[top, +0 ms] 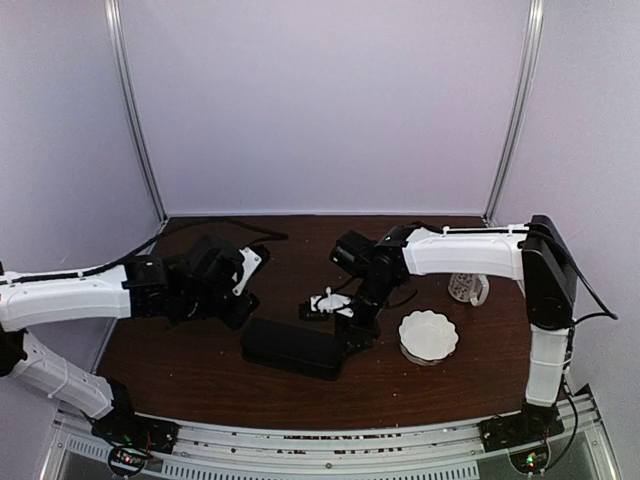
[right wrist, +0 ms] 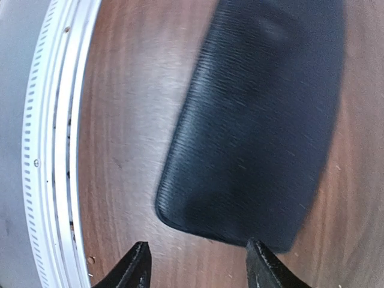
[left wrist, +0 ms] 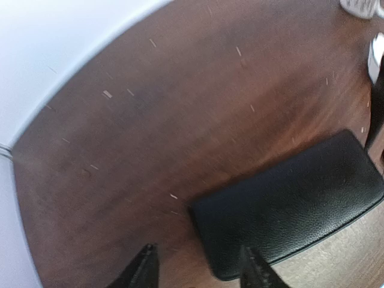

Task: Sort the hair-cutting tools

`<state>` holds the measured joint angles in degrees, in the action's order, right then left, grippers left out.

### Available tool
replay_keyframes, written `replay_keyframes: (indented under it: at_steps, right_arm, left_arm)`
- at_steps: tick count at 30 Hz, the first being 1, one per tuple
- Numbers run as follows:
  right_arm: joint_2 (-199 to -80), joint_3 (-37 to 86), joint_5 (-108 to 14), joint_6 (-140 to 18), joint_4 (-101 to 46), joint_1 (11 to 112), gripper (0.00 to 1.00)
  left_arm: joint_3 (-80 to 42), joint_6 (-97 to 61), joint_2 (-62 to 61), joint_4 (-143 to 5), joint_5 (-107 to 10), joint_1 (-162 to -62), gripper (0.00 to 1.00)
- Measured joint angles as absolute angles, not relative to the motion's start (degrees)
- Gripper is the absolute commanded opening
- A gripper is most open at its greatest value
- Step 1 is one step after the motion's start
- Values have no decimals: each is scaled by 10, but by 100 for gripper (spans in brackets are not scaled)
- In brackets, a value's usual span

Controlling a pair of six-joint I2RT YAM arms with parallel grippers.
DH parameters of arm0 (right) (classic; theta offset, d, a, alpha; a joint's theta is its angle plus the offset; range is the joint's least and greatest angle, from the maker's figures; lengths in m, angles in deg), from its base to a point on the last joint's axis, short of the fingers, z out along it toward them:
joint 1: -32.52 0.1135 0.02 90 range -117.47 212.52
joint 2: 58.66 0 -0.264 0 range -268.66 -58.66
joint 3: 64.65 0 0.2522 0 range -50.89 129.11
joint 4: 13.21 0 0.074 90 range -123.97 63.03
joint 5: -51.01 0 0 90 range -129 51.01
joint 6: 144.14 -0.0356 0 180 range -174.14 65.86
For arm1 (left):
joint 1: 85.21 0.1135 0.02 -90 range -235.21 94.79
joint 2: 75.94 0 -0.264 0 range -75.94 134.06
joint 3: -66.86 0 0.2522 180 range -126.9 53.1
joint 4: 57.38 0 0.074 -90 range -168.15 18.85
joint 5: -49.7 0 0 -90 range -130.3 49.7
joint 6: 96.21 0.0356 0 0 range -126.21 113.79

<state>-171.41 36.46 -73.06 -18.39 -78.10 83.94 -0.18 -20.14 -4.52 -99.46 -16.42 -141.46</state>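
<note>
L gripper [left wrist: 199,268], R gripper [right wrist: 198,265] both spread, empty. Black zip case [right wrist: 258,120] just ahead of each: likely grab edge low, squarely, w/o shoving.

The zip case [top: 290,347] lies near the middle of the table [top: 190,375], a little toward the near edge. Just behind it, at about 1 o'clock, is the right gripper's camera on its white mount. The bowl [top: 428,314] stands at 3 o'clock from the case, near it but apart. A cup-like holder [top: 467,288] stands at 1 o'clock from the bowl, close to the right edge. The left gripper [left wrist: 198,270] hangs at 10 o'clock from the case, by its left end. The right gripper [right wrist: 198,264] hangs above its right end.
</note>
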Motion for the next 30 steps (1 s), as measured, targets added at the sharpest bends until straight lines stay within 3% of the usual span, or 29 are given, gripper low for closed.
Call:
replay_keyframes:
  at_steps: [6, 13, 22, 30]
  right_arm:
    - [-1711, 351, -724, -216, -760, 785, 48]
    - [-1729, 340, -701, -259, -747, 766, 40]
    - [-1775, 341, -672, -273, -743, 766, 37]
    - [-1780, 344, -678, -258, -742, 769, 34]
  left_arm:
    - [-2, -182, 56, -963, -257, -1412, 35]
    - [28, -134, 61, -868, -348, -1417, 44]
    - [49, -3, 84, -838, -355, -1505, 47]
    - [11, 65, 145, -836, -345, -1512, 47]
